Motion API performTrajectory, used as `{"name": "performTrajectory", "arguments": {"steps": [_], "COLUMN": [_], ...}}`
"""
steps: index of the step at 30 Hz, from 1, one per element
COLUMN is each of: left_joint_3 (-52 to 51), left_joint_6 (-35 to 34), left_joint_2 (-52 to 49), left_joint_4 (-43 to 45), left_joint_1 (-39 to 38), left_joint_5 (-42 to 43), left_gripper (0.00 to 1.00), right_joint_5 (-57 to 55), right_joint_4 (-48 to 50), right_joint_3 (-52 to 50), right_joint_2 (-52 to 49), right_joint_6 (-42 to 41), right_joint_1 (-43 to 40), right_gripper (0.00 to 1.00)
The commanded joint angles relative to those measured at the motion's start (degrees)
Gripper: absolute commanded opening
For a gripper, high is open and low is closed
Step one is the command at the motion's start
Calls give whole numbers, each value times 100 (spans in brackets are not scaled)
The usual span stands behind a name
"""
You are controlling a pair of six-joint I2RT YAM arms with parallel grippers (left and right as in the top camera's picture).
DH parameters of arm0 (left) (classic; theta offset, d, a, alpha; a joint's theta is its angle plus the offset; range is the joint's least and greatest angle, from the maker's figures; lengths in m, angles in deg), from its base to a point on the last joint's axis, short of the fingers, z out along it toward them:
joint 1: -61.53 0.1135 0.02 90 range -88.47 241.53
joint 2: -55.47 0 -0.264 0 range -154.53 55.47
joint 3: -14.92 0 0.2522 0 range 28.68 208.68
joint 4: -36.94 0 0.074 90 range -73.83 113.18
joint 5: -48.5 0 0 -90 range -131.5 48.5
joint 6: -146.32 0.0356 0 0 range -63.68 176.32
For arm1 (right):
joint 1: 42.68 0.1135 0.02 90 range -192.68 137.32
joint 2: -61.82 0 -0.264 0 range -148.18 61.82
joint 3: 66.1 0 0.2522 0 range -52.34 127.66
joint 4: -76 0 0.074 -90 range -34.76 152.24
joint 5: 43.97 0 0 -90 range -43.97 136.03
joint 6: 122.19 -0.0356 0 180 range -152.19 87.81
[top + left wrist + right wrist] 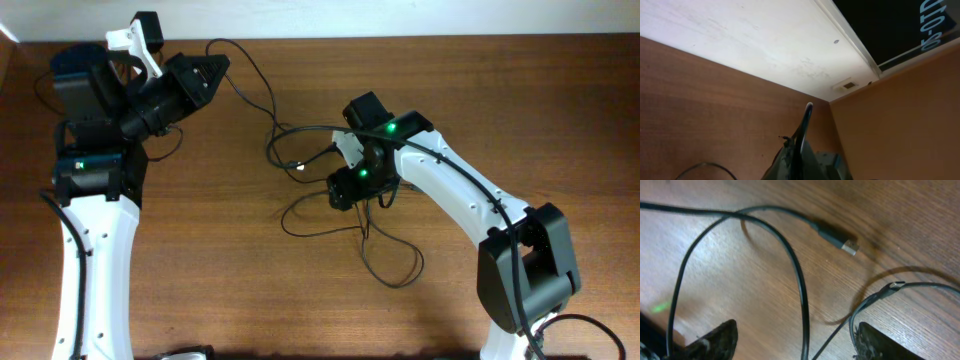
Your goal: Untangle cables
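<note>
Thin black cables (pixel 300 215) lie in loose crossing loops at mid-table, one loop (pixel 392 262) reaching toward the front. My left gripper (pixel 220 68) is raised at the back left and shut on one cable (pixel 806 115), which sticks out between its tips and trails down to the tangle. My right gripper (pixel 342 190) hovers low over the loops. In the right wrist view the right gripper (pixel 797 340) stands open, with two cable strands (pixel 801 295) running between its fingers and touching neither. A cable's plug end (pixel 844 241) lies just beyond.
The wooden table (pixel 200 260) ends at a white wall strip (pixel 420 15) at the back. Both arm bases stand at the front, left (pixel 95 270) and right (pixel 525 265). Thicker arm wiring (pixel 45 85) hangs by the left arm.
</note>
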Motion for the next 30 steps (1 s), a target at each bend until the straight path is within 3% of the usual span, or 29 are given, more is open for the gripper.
{"name": "performTrajectory", "arguments": {"steps": [1, 4, 8, 16, 19, 25, 30], "left_joint_3": [44, 44, 44, 44, 44, 44, 44], "left_joint_6": [-31, -31, -31, -33, -33, -31, -28], "left_joint_2": [57, 57, 57, 57, 57, 57, 55], "left_joint_4": [4, 2, 0, -20, -44, -103, -195], "left_joint_1": [31, 31, 28, 28, 28, 28, 28], "left_joint_5": [101, 101, 103, 105, 103, 98, -7], "left_gripper": [0, 0, 0, 2, 2, 3, 5], "right_joint_5": [74, 48, 55, -125, -118, -116, -120], "right_joint_4": [-125, -118, -52, 81, 122, -11, -896], "right_joint_3": [11, -59, -144, -354, -396, -22, 1217], "right_joint_2": [-44, -63, -63, -63, -46, 107, 254], "right_joint_6": [48, 50, 48, 46, 20, -133, -129], "right_joint_1": [26, 26, 26, 26, 26, -24, -24], "right_gripper": [66, 57, 35, 29, 4, 4, 4]}}
